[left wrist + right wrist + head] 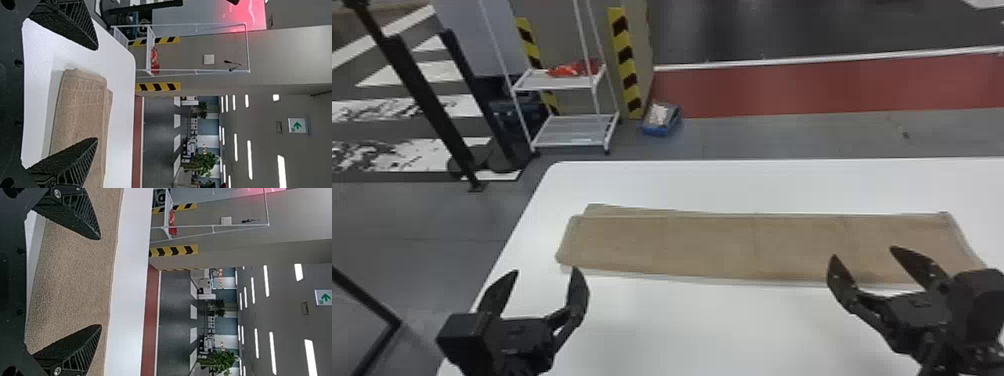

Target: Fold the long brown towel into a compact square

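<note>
The brown towel [732, 247] lies flat on the white table as a long strip running left to right, with a lower layer peeking out at its back left edge. My left gripper [544, 275] stands open in front of the towel's left end, nothing between its fingers. My right gripper [864, 255] is open over the strip's right part. In the left wrist view the open left gripper [97, 94] faces the towel's end [80, 105]. In the right wrist view the right gripper [101, 282] has its fingers spread above the towel [74, 274].
The white table [707, 185] extends behind and in front of the towel, its left edge slanting beside my left arm. Beyond it on the floor stand a white wire rack [567, 130] and a blue bin [662, 120], near a yellow-black striped post [626, 65].
</note>
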You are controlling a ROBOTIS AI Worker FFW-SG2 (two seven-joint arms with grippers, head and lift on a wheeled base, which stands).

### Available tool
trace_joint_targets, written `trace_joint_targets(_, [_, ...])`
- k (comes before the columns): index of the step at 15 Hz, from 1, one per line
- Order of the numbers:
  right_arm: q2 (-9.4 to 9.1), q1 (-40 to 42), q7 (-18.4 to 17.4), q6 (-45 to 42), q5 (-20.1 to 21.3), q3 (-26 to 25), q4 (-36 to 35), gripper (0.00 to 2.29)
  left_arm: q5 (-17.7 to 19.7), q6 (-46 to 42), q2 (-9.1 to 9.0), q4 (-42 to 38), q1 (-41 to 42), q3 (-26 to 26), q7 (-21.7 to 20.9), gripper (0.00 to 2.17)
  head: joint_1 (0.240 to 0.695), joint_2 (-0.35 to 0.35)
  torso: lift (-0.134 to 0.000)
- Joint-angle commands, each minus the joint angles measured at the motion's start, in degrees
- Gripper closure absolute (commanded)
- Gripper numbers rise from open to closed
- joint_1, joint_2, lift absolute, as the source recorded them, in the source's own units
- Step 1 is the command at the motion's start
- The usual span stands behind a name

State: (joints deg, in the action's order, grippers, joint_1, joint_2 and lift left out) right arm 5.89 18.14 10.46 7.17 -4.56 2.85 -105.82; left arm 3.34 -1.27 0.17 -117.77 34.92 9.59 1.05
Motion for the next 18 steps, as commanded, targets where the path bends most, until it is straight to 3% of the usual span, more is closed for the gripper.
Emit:
trace_joint_targets(1, [0.00,0.05,0.00,0.00,-0.01,0.05,0.00,0.08,0.00,0.00,-0.32,0.00,-0.12,-0.01,0.00,0.05,0.695,0.180,-0.102])
trace_joint_targets(10, [0.18,0.22,0.00,-0.18,-0.01,-0.04,-0.09,0.08,0.00,0.53,-0.32,0.18,-0.64,-0.09,-0.09,0.07,0.695,0.178,-0.102])
trace_joint_targets(15, [0.26,0.75,0.00,-0.18,-0.01,-0.04,-0.62,0.08,-0.61,16.17,-0.32,1.05,-9.70,1.75,-3.16,0.09,0.695,0.171,-0.102])
trace_joint_targets(18, [0.53,1.10,-0.18,-0.18,-0.01,-0.39,-0.88,0.08,0.70,26.37,-0.32,1.67,-16.82,5.53,-7.91,0.10,0.695,0.174,-0.102])
